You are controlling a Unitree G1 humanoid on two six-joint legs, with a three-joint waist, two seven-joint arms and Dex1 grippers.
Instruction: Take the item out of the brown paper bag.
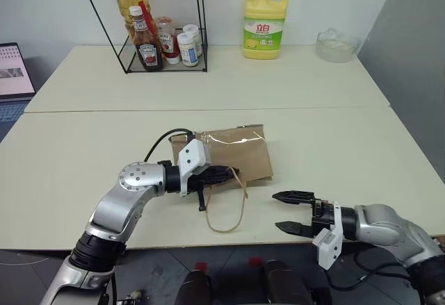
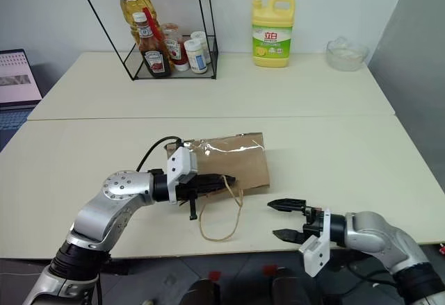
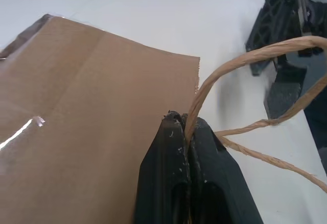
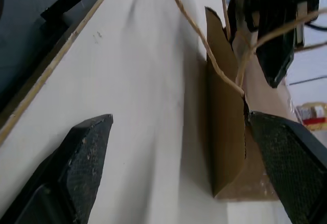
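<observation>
The brown paper bag [image 1: 233,153] lies flat mid-tabletop [image 1: 334,145]; we see our left jaws [image 3: 188,132] pinched on its cord handle [image 1: 229,211] at the near edge, our right jaws [image 1: 292,212] spread wide just beside it

A cream table [image 1: 348,152] carries the brown paper bag [image 1: 240,153] at centre, a wire rack [image 1: 165,55] at eleven o'clock, a yellow detergent jug [image 1: 265,26] and a clear bowl [image 1: 336,46] at one o'clock.
</observation>
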